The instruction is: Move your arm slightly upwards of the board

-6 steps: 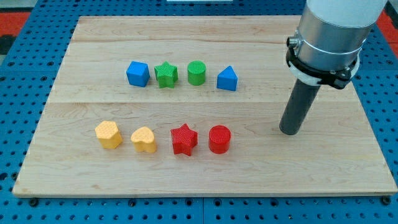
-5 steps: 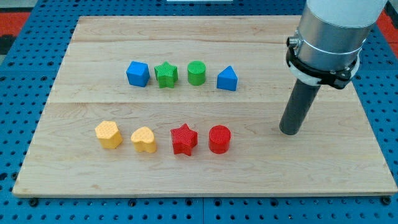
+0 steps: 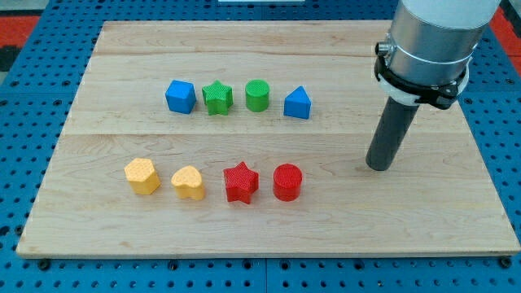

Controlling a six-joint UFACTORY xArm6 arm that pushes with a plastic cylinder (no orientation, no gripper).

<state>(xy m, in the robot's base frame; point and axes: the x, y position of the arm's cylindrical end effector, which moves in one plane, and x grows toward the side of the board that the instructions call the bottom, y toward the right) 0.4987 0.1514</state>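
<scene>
My tip (image 3: 378,167) on tabletop (image 3: 456,220), right of red cylinder (image 3: 287,181), well apart. No pincer fitted, nothing gripped. Step: shift up view. Next: short clear slide toward top edge.

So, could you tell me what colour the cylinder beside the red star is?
Red, in the camera view.

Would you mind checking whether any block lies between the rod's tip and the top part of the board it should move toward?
Nothing visible does. My tip stands at the view's right of the wooden board, apart from every block; the nearest, the red cylinder and blue triangular block, sit to its left, off the upward path.
</scene>
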